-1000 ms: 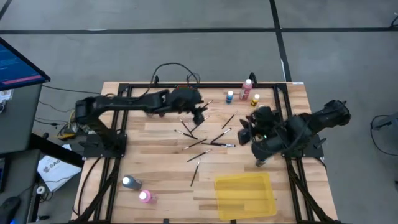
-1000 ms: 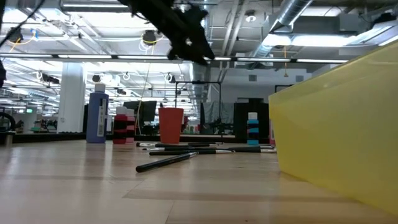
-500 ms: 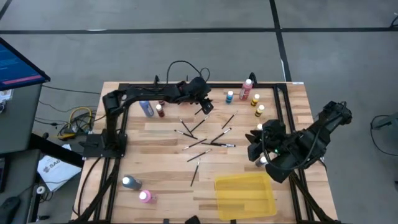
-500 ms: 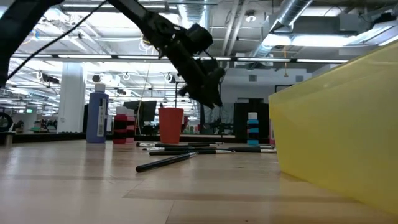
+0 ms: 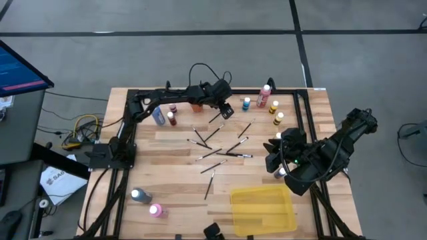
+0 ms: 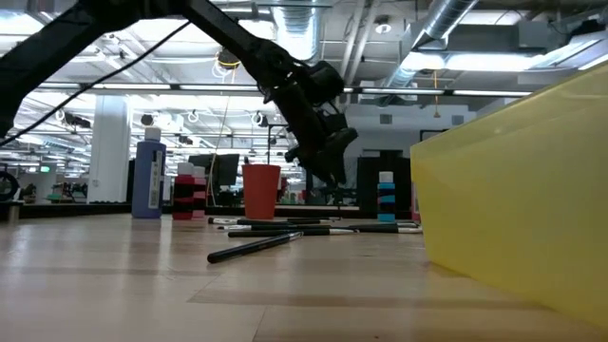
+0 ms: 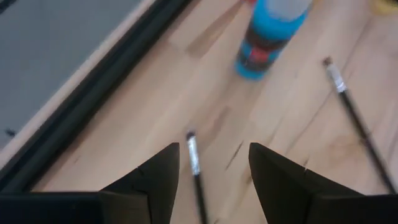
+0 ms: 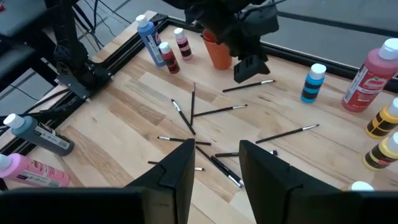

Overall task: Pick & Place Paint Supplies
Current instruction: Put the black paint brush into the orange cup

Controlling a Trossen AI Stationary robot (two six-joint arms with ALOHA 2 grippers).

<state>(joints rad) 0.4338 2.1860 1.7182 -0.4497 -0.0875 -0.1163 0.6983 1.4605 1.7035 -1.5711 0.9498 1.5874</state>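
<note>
While the paintbrushes lie scattered mid-table w/ one brush just beyond the orange cup, left claw hovers right over it, fingers spread, holding nothing. Blue bottle stands near. Right claw waits well away from the cup, fingers apart, empty.

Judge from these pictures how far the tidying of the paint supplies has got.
Done: nothing shows in the yellow tray. In hand: the left gripper, open and empty, hovers over a paintbrush near the small blue bottle; the right gripper is empty beside the scattered brushes. Left: every bottle and brush.
</note>
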